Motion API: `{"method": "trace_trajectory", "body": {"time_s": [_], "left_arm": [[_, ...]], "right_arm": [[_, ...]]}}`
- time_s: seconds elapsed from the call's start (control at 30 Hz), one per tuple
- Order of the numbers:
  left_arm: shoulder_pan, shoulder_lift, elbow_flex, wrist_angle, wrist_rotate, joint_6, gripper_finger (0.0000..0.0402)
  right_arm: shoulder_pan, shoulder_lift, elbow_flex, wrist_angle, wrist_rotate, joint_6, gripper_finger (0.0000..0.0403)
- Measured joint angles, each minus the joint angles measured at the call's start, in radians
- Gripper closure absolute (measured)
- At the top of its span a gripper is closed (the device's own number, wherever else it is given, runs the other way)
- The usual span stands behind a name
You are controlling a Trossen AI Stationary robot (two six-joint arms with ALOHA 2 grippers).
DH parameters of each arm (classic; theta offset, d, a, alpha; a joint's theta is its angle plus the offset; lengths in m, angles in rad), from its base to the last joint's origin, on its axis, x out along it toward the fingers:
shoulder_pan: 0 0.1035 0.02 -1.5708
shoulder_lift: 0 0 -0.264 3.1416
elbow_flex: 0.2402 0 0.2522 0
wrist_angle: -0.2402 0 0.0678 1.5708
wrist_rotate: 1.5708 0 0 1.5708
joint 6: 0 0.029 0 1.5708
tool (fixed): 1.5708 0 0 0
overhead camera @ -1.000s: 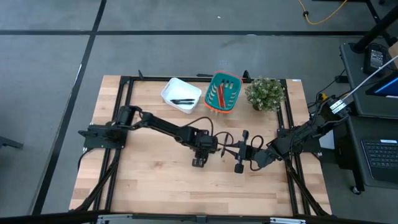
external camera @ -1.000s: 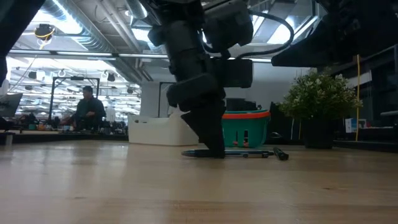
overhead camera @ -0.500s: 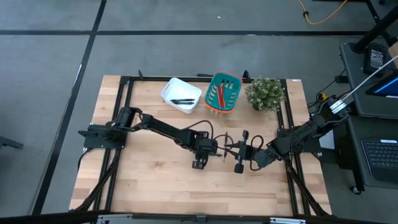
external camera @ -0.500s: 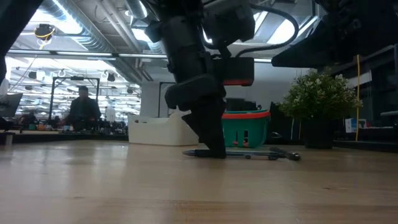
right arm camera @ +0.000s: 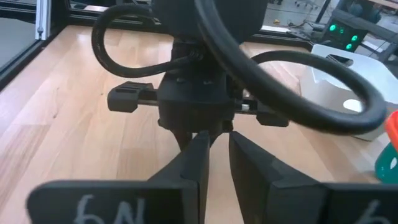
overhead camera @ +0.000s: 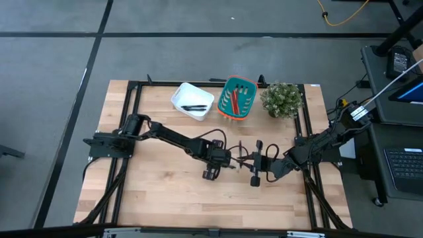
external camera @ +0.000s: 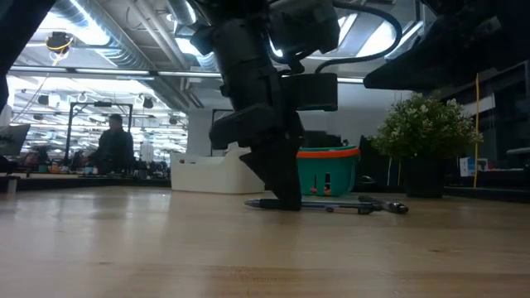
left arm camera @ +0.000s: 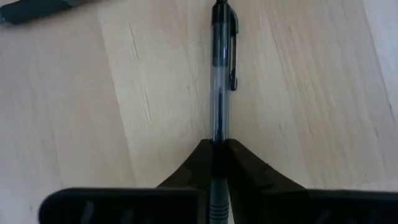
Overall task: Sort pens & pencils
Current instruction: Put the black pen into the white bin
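Observation:
A pen [left arm camera: 221, 81] with a clear barrel and a black clip lies flat on the wooden table [overhead camera: 158, 192] near its middle. My left gripper [overhead camera: 211, 174] stands over it, pointing steeply down, shut on it. A second dark pen [left arm camera: 37, 9] lies close by on the table, seen in the low view beyond the first [external camera: 387, 207]. My right gripper [overhead camera: 254, 180] hovers just to the right of the left one, its fingers a little apart with nothing between them [right arm camera: 216, 140]. The pencils [overhead camera: 235, 99] lie in the teal basket. My left gripper pinches the pen's clear barrel [left arm camera: 217, 134] between its two fingertips, next to the ribbed grip section and away from the clip end. The fingers come down steeply from above and close across the pen. The pen lies flat on the table [external camera: 323, 205].
At the far edge stand a white tray [overhead camera: 182, 96] with black pens in it, a teal basket [overhead camera: 246, 109] with an orange rim, and a potted plant [overhead camera: 282, 99]. A black frame [overhead camera: 132, 119] runs around the tabletop. A person sits in the room behind [external camera: 112, 145].
My left gripper has sunk slightly onto the pen and shut on it, rolling a little as it did. In the low view the second dark pen beyond it has shifted and now shows longer. My right gripper has kept still.

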Motion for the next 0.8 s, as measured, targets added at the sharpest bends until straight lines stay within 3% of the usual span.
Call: {"method": "trace_trajectory", "body": {"time_s": [0.4, 0.8], "left_arm": [[0.001, -0.119, -0.018, -0.057, -0.023, 0.015, 0.0381], [-0.044, -0.179, -0.031, -0.170, -0.247, 0.032, 0.0381]], "right_arm": [[0.006, 0.000, 0.000, -0.020, -0.025, 0.021, 0.0338], [0.006, -0.001, 0.000, -0.045, -0.022, 0.029, 0.0338]]}}
